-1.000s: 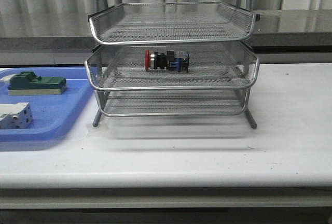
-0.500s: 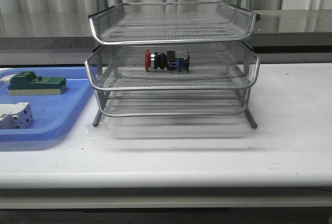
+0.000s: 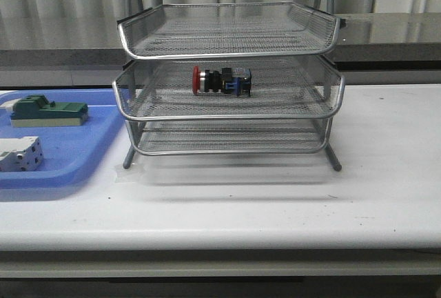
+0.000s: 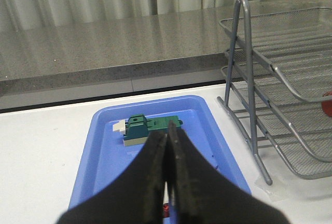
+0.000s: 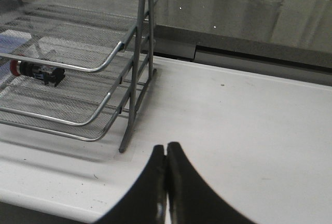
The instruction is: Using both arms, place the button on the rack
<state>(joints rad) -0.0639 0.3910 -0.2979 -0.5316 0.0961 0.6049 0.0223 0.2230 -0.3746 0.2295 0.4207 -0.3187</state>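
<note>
The button (image 3: 222, 81) lies on its side in the middle tray of the silver wire-mesh rack (image 3: 227, 115), red head to the left; the right wrist view shows the button (image 5: 36, 71) in that tray as well. Neither arm appears in the front view. My left gripper (image 4: 167, 133) is shut with nothing between its fingers, pointing toward the blue bin (image 4: 104, 156), with the rack (image 4: 280, 99) off to one side. My right gripper (image 5: 166, 149) is shut and empty above bare table, apart from the rack's leg (image 5: 136, 79).
A shallow blue plastic bin (image 3: 76, 150) sits left of the rack and holds a green-and-beige block (image 3: 48, 112) and a white terminal block (image 3: 19, 154). A grey counter runs behind the white table (image 3: 386, 174).
</note>
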